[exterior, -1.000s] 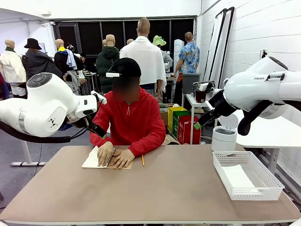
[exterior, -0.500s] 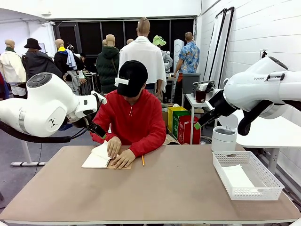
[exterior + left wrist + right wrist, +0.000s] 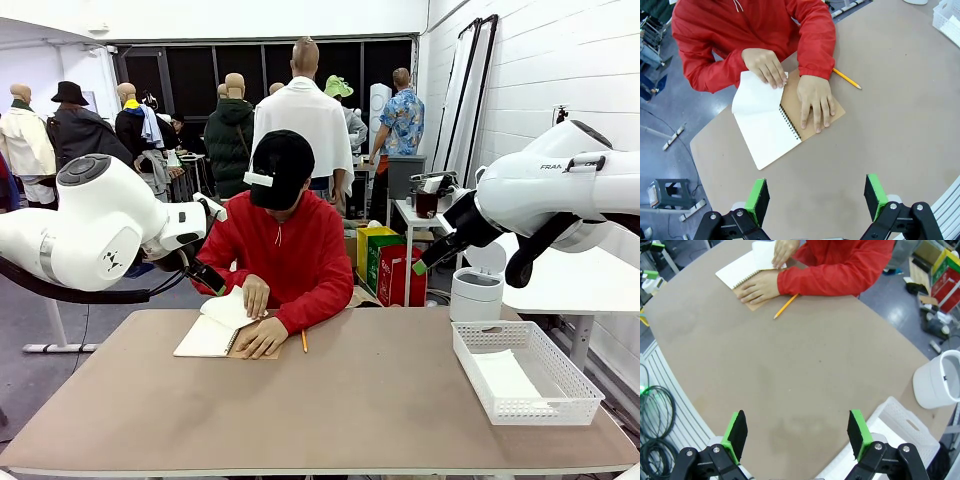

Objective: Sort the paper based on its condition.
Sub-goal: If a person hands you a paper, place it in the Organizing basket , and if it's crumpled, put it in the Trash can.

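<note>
Front: person's hand (image 3: 256,295) lifts a paper (image 3: 226,309) off the notebook (image 3: 205,340) at the table's (image 3: 380,400) far edge. Nothing for me to sort yet.
Left wrist: left gripper (image 3: 816,194) is spread wide and empty above bare tabletop, near the notebook.
Right wrist: right gripper (image 3: 796,432) is agape and empty. My next move, I judge, is taking that sheet. The way across is open, with the basket (image 3: 900,412) at the right edge.

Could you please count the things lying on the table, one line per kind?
spiral notebook: 1
pencil: 1
white basket: 1
white sheet lying in the basket: 1
white bin: 1
Total: 5
</note>
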You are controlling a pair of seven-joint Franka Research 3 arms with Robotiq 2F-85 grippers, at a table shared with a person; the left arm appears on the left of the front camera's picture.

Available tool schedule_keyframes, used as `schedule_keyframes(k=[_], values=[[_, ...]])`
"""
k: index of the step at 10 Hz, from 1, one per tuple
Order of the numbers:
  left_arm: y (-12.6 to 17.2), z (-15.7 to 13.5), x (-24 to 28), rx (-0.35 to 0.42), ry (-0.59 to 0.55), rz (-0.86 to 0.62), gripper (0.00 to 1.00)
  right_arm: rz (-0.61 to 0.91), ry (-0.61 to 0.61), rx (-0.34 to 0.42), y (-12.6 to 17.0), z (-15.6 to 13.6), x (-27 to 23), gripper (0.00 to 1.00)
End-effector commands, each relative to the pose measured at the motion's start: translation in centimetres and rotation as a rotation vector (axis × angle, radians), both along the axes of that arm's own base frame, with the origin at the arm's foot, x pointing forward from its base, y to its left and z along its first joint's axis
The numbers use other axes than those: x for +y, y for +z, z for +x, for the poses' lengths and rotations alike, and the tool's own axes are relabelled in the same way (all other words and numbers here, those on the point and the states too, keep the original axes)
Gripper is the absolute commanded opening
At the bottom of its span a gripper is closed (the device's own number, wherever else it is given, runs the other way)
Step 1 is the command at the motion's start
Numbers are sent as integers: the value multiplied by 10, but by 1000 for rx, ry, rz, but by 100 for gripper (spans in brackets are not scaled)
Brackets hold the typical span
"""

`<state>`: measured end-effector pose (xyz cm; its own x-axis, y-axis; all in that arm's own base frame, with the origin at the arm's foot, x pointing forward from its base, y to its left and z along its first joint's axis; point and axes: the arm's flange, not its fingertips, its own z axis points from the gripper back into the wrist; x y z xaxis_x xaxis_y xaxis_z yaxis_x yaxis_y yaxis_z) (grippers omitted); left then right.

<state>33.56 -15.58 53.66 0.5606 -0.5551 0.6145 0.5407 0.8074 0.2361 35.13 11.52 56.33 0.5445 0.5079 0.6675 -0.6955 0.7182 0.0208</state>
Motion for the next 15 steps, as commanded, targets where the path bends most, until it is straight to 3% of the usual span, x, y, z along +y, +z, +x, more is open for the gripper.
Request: schedule_keyframes(k=[1,15], values=[[0,0,1,1,-2,4,100,-1,-1,2,1,0,-1,100],[0,0,1,1,-2,4,100,-1,-1,2,1,0,-1,100]])
